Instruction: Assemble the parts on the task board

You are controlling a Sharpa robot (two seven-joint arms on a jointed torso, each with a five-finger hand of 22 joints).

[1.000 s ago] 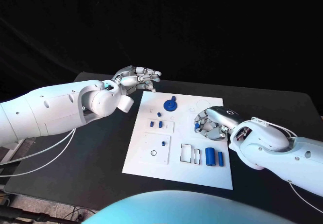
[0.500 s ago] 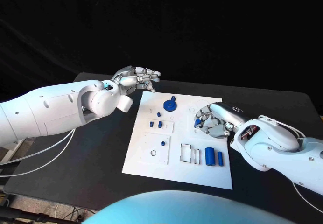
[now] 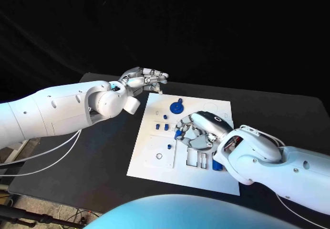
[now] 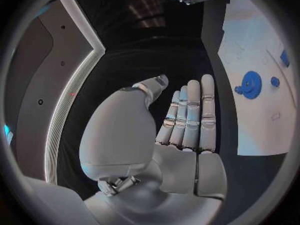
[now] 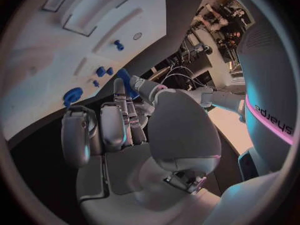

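The white task board (image 3: 152, 160) lies in the middle of the black table. My right hand (image 3: 197, 132) hovers over the board's middle, pinching a small blue part (image 5: 125, 80) between thumb and a finger; the same part (image 3: 180, 134) peeks out at its fingertips. A round blue part (image 3: 177, 107) stands near the board's far edge, and small blue pegs (image 3: 161, 127) sit to the left of my right hand. A blue cylinder (image 3: 216, 165) is partly hidden by my right arm. My left hand (image 3: 144, 79) hangs off the board's far left corner, fingers straight in the left wrist view (image 4: 184, 125), holding nothing.
The board (image 5: 69, 40) has rectangular recesses (image 3: 194, 156) near its front and a small ring hole (image 3: 159, 155) at front left. Bare black table (image 3: 103, 157) lies left of the board. My right arm covers the board's right side.
My right hand has carried the blue part from the board's right side leftward and nearer, over its middle. My left hand has stayed in place.
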